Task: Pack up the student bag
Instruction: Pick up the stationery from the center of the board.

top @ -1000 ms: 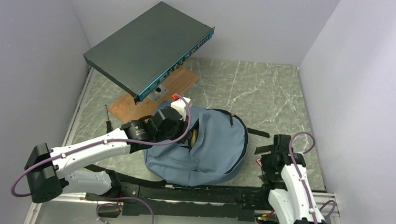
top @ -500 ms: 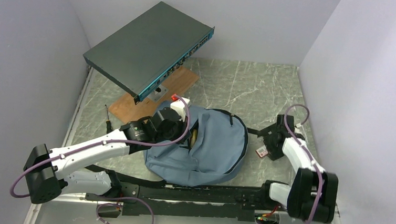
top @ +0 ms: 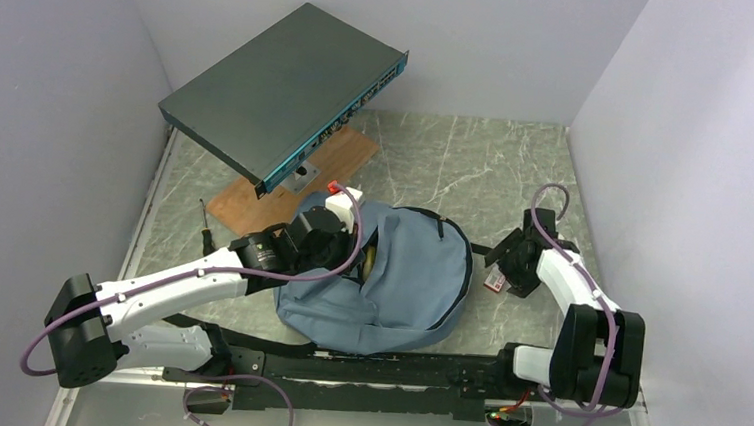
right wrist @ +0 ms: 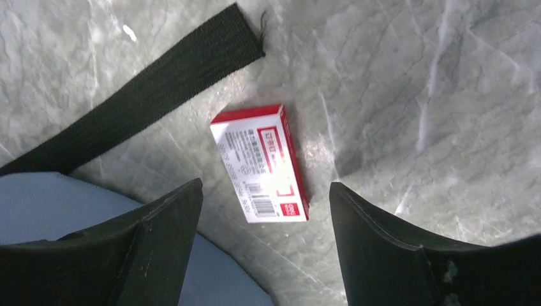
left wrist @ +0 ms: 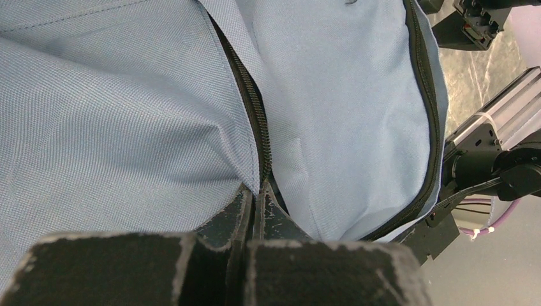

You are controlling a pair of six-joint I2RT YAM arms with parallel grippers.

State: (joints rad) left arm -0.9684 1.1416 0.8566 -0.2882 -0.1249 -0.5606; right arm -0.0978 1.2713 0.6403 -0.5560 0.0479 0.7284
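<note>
From the top external view, a green-grey marbled counter (top: pixel 477 160) is seen, closed in by plain pale walls on three sides. A flat dark grey metal box (top: pixel 281 91) is propped tilted at the far left, above a wooden board (top: pixel 342 155). The student bag (top: pixel 409 275) is laid flat near the middle of the counter, between the two arms. The left gripper (top: pixel 337 232) is set at the bag's left edge, by its opening. The right gripper (top: pixel 503 267) is placed just beside the bag's right edge, over a small red and white box (top: pixel 494 284).

In the left wrist view, the frame is filled by the blue-grey fabric of the student bag (left wrist: pixel 115 127). A black zipper (left wrist: pixel 252 108) is seen running down into the left gripper (left wrist: pixel 255 204), which is closed tight, with the zipper edge of the bag pinched between its fingers.

In the right wrist view, the red and white box (right wrist: pixel 261 162) is seen lying flat on the counter (right wrist: pixel 415 95), beside a black strap (right wrist: pixel 140 108). The right gripper (right wrist: pixel 263 188) is spread wide with one finger on each side of the box, and nothing is held. A corner of the student bag (right wrist: pixel 51 197) is visible at lower left, beside the left finger.
</note>
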